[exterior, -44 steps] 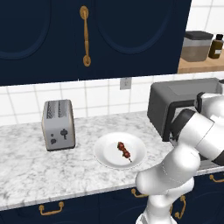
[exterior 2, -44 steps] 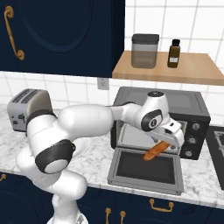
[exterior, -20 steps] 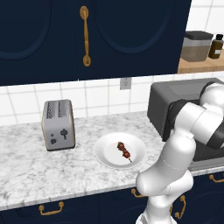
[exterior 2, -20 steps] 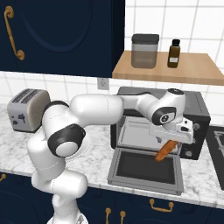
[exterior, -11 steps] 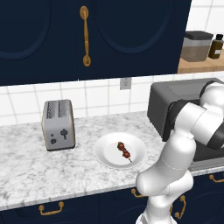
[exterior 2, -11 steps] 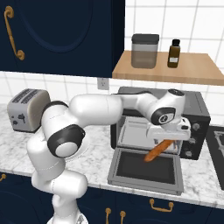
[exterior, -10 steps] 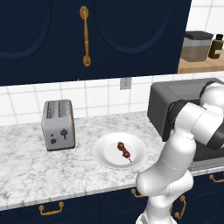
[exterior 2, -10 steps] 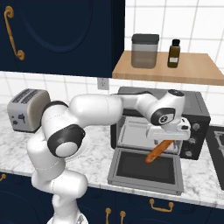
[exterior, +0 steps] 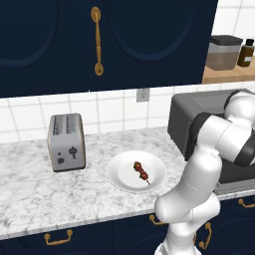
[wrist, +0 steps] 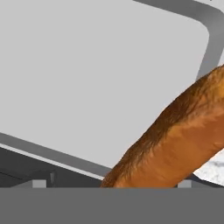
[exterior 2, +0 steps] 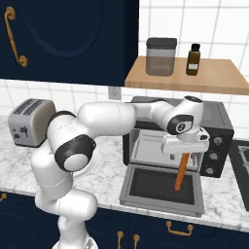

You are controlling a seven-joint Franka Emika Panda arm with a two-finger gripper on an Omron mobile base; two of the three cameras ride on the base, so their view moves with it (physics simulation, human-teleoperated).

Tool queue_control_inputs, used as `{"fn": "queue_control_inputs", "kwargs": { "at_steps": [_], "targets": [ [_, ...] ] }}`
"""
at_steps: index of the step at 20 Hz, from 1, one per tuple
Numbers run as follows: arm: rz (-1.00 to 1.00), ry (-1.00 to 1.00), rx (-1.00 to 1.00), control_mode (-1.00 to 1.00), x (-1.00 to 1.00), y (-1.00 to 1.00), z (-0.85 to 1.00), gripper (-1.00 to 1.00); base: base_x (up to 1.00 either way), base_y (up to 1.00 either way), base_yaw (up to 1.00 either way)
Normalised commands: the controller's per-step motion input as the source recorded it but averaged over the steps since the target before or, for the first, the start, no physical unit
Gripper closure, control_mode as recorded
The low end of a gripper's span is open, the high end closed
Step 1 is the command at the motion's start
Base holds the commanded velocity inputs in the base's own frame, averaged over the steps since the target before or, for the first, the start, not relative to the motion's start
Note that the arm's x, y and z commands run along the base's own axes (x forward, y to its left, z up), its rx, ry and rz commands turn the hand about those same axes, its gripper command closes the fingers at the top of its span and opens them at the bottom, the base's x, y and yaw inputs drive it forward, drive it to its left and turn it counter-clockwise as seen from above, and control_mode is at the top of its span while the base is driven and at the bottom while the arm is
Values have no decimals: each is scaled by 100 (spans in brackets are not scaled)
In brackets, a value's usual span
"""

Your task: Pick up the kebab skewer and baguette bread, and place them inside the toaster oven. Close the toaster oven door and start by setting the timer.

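Observation:
The dark grey toaster oven point(exterior 2: 216, 121) stands with the toaster oven door point(exterior 2: 148, 187) folded down flat in front of it. My gripper point(exterior 2: 185, 149) hovers at the oven's opening, its fingers spread wide, so it is open. The orange-brown baguette bread point(exterior 2: 182, 170) stands almost upright between and below the fingers, its lower end down at the door's pane. Up close, the baguette bread point(wrist: 175, 140) crosses the oven's light grey tray. The kebab skewer point(exterior: 141, 172) lies on a white plate point(exterior: 119, 179) on the counter, left of the arm.
A silver slot toaster point(exterior: 66, 142) stands at the counter's left. Above the oven, a wooden shelf point(exterior 2: 219, 78) carries a grey canister point(exterior 2: 161, 57) and a brown bottle point(exterior 2: 193, 59). Dark cabinets with brass handles hang overhead. A black cooktop edge point(exterior 2: 242, 160) lies right of the oven.
The baguette bread has swung from a slant to nearly upright under the gripper. The hand has risen and turned level at the oven's mouth. Plate and skewer have not moved.

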Motion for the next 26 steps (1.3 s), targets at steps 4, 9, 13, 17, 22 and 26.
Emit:
{"fn": "queue_control_inputs", "kwargs": {
  "at_steps": [4,9,13,17,22,26],
  "targets": [
    [0,0,0,-100,12,2,0,-100,0,0,0],
    [1,0,2,-100,14,4,-20,-100,0,0,0],
    [2,0,2,-100,20,0,-30,-100,0,0,0],
    [1,0,2,-100,22,0,-1,-100,0,0,0],
    [3,0,0,-100,25,0,0,100,0,0,0],
    [9,0,0,-100,40,8,0,100,0,0,0]
  ]
}}
